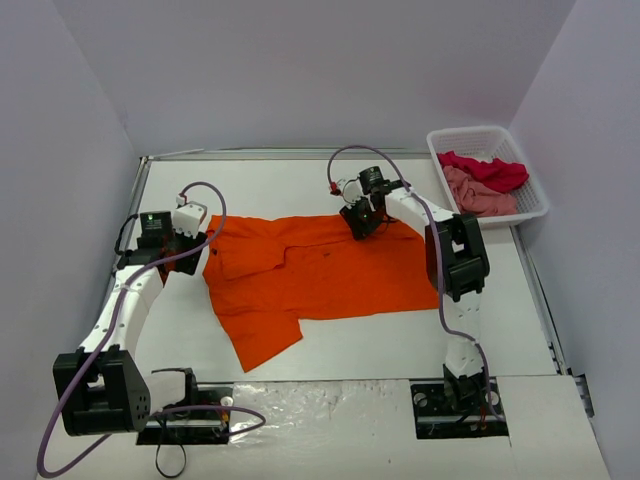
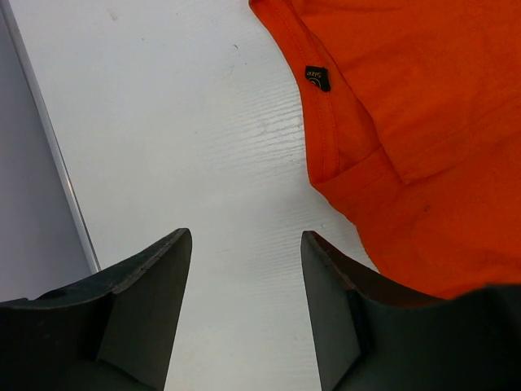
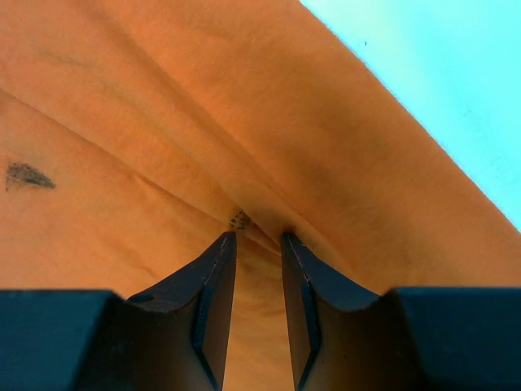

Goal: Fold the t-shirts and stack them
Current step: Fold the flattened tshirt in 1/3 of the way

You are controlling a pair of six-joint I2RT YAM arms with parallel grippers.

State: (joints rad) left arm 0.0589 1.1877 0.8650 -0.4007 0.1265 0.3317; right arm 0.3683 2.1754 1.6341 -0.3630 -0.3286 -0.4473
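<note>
Right fingers (image 3: 213, 309) touch orange t-shirt (image 1: 320, 270); left fingers (image 2: 155, 293) (spread) hover

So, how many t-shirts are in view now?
3. The orange t-shirt lies spread on the table; the red t-shirt and the pink t-shirt are bunched in the white basket at the far right. Others may be hidden beneath them.

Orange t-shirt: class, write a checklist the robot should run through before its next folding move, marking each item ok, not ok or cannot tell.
1. Right gripper pinches the orange t-shirt at its far edge: ok.
2. Left gripper grips cloth: not ok; open over bare table beside it.
3. Shirt spread out on the table: ok.
4. Red shirt and pink shirt clear, in the basket: ok.
5. Pinch firm enough to lift: cannot tell.
</note>
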